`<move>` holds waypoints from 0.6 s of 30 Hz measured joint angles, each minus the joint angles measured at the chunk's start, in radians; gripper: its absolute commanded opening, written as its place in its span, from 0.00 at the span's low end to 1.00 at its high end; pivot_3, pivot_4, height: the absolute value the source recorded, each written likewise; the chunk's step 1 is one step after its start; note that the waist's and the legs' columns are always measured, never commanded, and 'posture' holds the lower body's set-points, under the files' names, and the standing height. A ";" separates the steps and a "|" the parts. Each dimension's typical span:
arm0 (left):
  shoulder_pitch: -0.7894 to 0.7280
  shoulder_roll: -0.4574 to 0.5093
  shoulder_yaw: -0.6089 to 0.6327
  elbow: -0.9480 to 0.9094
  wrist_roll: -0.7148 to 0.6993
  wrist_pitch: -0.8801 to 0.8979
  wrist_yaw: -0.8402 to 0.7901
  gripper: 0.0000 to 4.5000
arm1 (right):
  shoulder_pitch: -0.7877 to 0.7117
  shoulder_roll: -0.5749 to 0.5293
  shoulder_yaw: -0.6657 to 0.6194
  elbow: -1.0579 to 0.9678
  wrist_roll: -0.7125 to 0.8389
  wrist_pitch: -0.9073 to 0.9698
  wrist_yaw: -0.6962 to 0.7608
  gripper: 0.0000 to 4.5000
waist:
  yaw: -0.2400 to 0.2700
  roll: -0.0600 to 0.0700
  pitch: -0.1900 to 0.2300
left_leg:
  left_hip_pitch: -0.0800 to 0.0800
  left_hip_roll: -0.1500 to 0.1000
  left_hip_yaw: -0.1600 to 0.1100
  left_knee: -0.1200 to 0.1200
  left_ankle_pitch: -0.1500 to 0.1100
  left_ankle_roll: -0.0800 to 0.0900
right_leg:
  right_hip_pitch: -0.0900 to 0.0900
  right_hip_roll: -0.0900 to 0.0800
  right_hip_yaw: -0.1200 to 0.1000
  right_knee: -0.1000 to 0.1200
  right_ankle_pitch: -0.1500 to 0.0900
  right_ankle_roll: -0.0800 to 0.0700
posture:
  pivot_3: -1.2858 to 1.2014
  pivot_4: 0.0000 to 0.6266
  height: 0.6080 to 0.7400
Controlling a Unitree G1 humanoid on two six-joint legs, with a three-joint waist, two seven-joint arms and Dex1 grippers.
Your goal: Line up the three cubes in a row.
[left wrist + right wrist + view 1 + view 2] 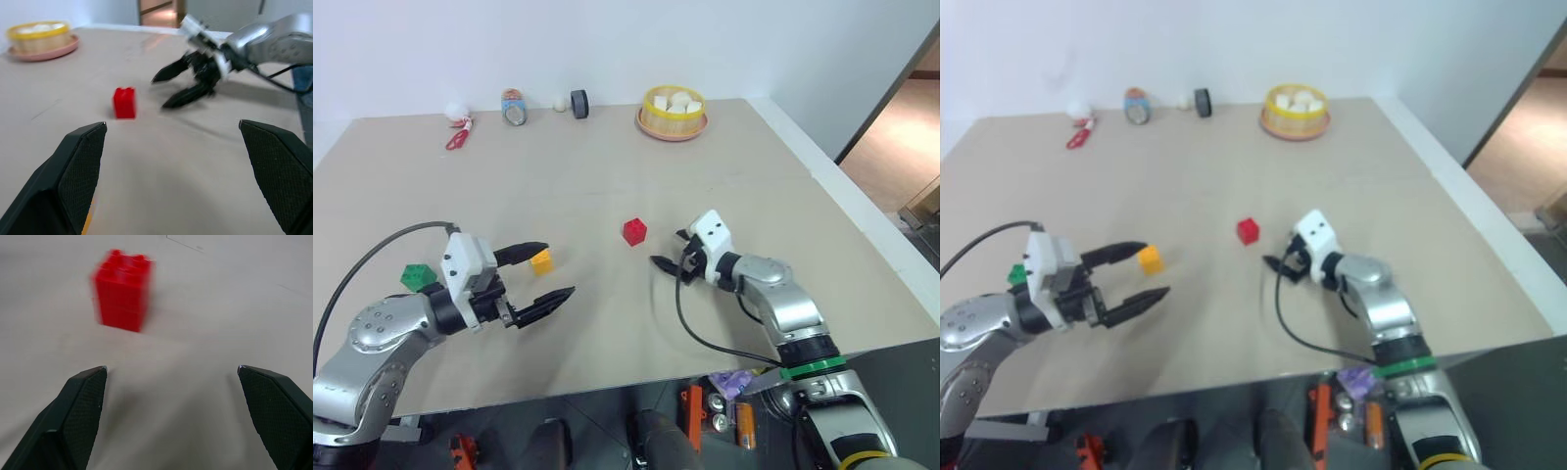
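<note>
The red cube (634, 231) stands near the table's middle. My right gripper (666, 248) is open just to its right, and its fingers point at the cube without touching it. In the right wrist view the red cube (122, 289) lies ahead of the open fingers, a little to one side. The yellow-orange cube (541, 261) sits on the table beside my open left gripper (558, 269), close to the upper finger. The green cube (418, 276) rests further left, partly behind the left hand. The left wrist view shows the red cube (124, 103) and the right gripper (159, 93) beyond it.
At the back of the table stand a yellow basket (673, 113) with white lumps, a lying can (515, 108), a black roll (579, 103), a small white ball (558, 102) and a red-handled item (458, 135). The table's right edge (862, 211) runs close to the right arm.
</note>
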 measured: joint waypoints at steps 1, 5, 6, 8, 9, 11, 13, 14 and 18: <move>0.000 -0.002 -0.006 0.005 0.005 0.000 -0.001 1.00 | 0.000 0.003 0.002 0.000 -0.002 0.000 -0.001 0.98 | 0.000 0.000 0.000 | 0.000 0.000 0.000 0.000 0.000 0.000 | 0.000 0.000 0.000 0.000 0.000 0.000 | 0.52 0.24 1.00; -0.009 -0.015 -0.044 0.038 0.034 -0.005 -0.005 1.00 | -0.012 0.041 0.010 0.022 -0.012 -0.011 -0.007 0.98 | 0.002 0.000 0.000 | 0.000 0.000 0.000 0.001 0.000 0.000 | 0.000 0.000 0.000 0.000 0.001 0.001 | 0.52 0.24 1.00; -0.010 -0.017 -0.046 0.039 0.036 -0.006 -0.005 1.00 | -0.014 0.044 0.009 0.026 -0.014 -0.012 -0.008 0.98 | 0.002 0.000 0.000 | 0.000 0.000 0.000 0.001 0.000 0.000 | 0.000 0.000 0.000 0.000 0.001 0.001 | 0.52 0.24 1.00; -0.015 -0.021 -0.049 0.045 0.043 -0.015 -0.005 1.00 | -0.027 0.051 0.009 0.052 -0.020 -0.021 -0.010 0.98 | 0.002 0.000 0.000 | 0.000 0.000 0.001 0.001 0.000 0.000 | 0.000 0.000 0.001 0.000 0.001 0.000 | 0.52 0.24 1.00; -0.019 -0.022 -0.051 0.048 0.044 -0.017 -0.005 1.00 | -0.033 0.053 0.009 0.058 -0.022 -0.023 -0.013 0.98 | 0.002 0.000 0.000 | 0.000 0.000 0.001 0.001 0.000 0.000 | 0.000 0.000 0.001 0.000 0.001 0.000 | 0.52 0.24 1.00; -0.025 -0.034 -0.052 0.054 0.046 -0.022 -0.001 1.00 | -0.066 0.075 0.009 0.105 -0.031 -0.039 -0.030 0.98 | 0.001 0.000 0.000 | 0.001 0.000 0.002 0.001 0.001 0.000 | 0.000 0.000 0.002 0.000 0.002 0.000 | 0.52 0.24 1.00; -0.027 -0.046 -0.054 0.056 0.047 -0.022 0.002 1.00 | -0.088 0.099 0.009 0.146 -0.039 -0.057 -0.042 0.98 | 0.001 0.000 0.000 | 0.001 0.000 0.002 0.001 0.001 0.001 | 0.000 0.000 0.002 0.000 0.002 0.001 | 0.52 0.24 1.00; -0.028 -0.049 -0.055 0.056 0.048 -0.022 0.004 1.00 | -0.099 0.109 0.009 0.168 -0.041 -0.063 -0.048 0.98 | 0.001 0.000 0.000 | 0.001 0.000 0.002 0.001 0.001 0.001 | 0.000 0.000 0.002 0.000 0.003 0.001 | 0.52 0.24 1.00; -0.029 -0.057 -0.057 0.056 0.057 -0.022 0.019 1.00 | -0.150 0.146 0.005 0.238 -0.044 -0.075 -0.070 0.98 | 0.001 0.000 0.000 | 0.000 0.000 0.002 0.001 0.001 0.001 | 0.000 0.000 0.003 0.000 0.003 0.001 | 0.52 0.24 1.00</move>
